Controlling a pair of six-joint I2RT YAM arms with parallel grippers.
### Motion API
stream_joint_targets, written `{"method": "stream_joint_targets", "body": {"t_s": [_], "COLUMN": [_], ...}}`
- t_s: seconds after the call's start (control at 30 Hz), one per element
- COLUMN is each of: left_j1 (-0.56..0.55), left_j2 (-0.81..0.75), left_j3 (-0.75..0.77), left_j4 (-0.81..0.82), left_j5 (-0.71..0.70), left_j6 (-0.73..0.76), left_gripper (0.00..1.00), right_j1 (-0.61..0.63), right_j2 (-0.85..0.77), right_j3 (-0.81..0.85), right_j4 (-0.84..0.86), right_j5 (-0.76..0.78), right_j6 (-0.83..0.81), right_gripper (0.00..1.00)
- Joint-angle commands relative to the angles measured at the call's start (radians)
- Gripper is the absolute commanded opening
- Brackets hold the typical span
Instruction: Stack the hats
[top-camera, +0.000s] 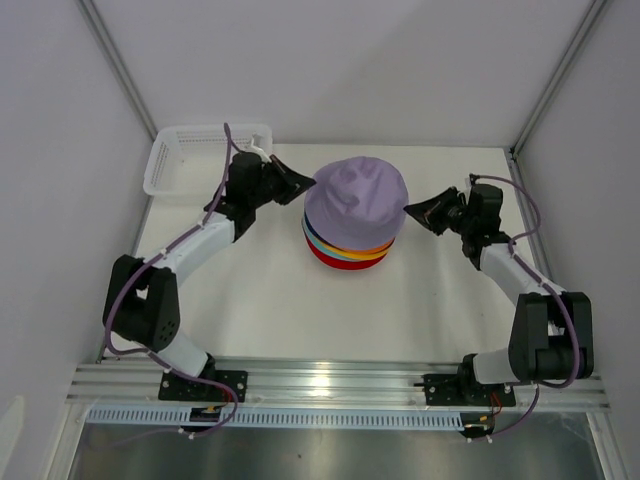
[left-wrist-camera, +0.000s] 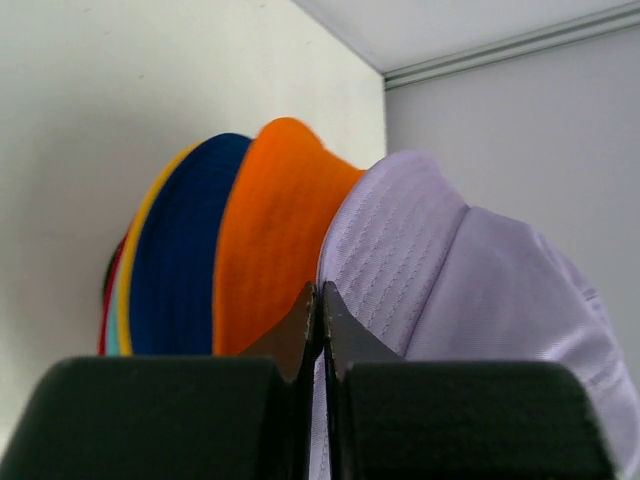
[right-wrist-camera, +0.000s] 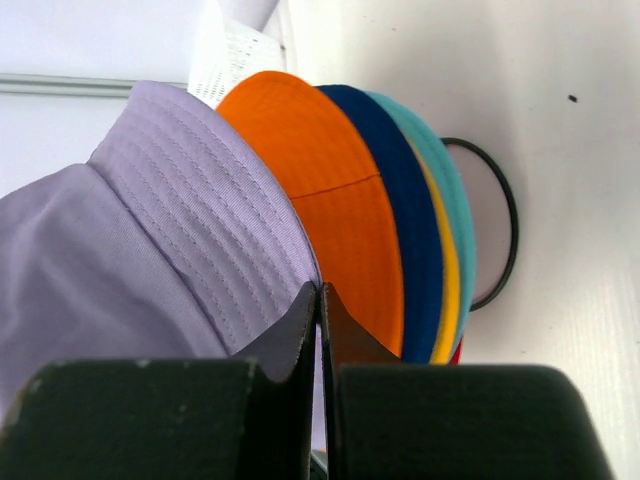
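Final step, likely: lavender hat (top-camera: 357, 195) on top, mid-frame; left gripper (top-camera: 306, 184) and right gripper (top-camera: 411, 211) shut on opposite sides of brim. Next: open right gripper, then close it again.

This is a robotics lab test cell. The left arm (top-camera: 195, 245) and right arm (top-camera: 510, 275) are bolted to an aluminium rail (top-camera: 340, 377) along the near edge of a white worktop (top-camera: 260, 310). A slotted cable duct (top-camera: 300, 413) runs alongside the rail. Plain white panels (top-camera: 340, 70) and metal posts (top-camera: 115, 60) at the far corners close it in.
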Motion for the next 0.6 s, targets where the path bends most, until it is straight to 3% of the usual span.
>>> {"method": "stream_joint_targets", "body": {"t_s": [0.0,0.57], "left_j1": [-0.007,-0.01], "left_j2": [0.017,0.052], "left_j3": [-0.004,-0.109], "left_j4": [-0.048,-0.177], "left_j5": [-0.088,-0.214], "left_j6": [0.058,0.131], "left_gripper": [0.01,0.01], "right_j1": [-0.004,0.068], "right_j2": [0.054,0.238], "right_j3": [-0.003,0.08], "right_j4": [0.063,-0.048], "right_j5": [-0.008,-0.061], "right_j6": [-0.036,-0.157], "right_gripper": [0.0,0.0]}}
